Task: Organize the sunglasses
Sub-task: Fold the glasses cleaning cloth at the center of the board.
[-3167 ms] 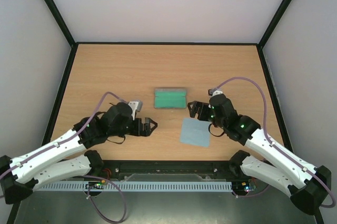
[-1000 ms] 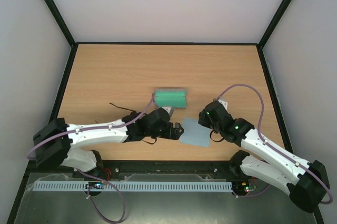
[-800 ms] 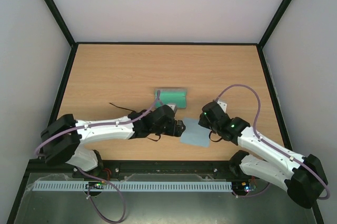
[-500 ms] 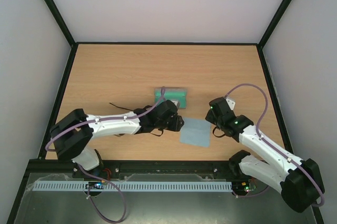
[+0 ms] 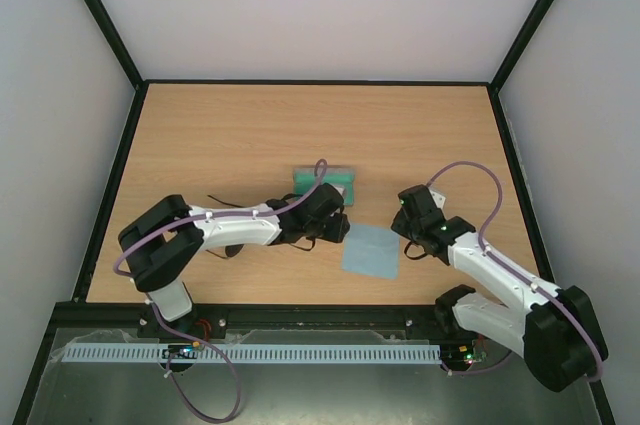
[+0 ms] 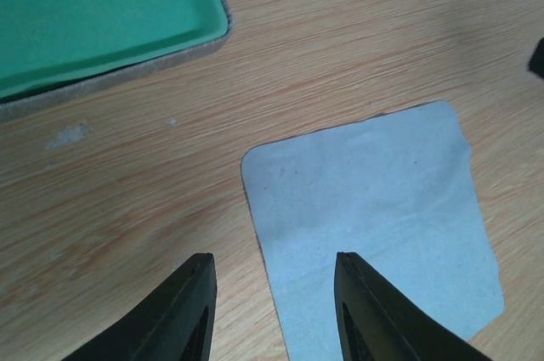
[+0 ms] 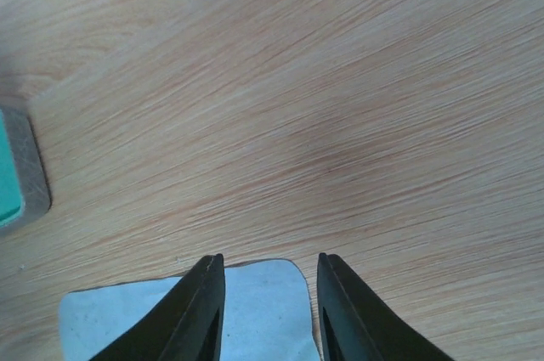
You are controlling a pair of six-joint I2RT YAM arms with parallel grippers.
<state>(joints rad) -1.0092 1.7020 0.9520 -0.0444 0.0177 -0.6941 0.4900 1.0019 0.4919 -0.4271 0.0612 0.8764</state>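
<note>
The sunglasses [image 5: 222,202] lie left of centre, mostly hidden under my left arm; only a thin black temple arm and a dark lens show. My left gripper [image 5: 340,228] [image 6: 272,259] hangs open over the left edge of the light blue cloth [image 5: 372,250] [image 6: 374,208], with nothing between its fingers. My right gripper [image 5: 398,228] [image 7: 269,259] is open too, its jaws straddling the cloth's [image 7: 119,323] far right corner. The open case [image 5: 325,183] [image 6: 93,4], grey with a green lining, lies just behind the left gripper.
A corner of the case [image 7: 17,174] shows at the left of the right wrist view. Black rails edge the wooden table [image 5: 250,135]. The two grippers stand close together on either side of the cloth.
My left arm has swung its gripper back and right to the cloth's left edge, jaws narrowing. The right gripper has also narrowed and shifted slightly right, staying at the cloth's far corner.
</note>
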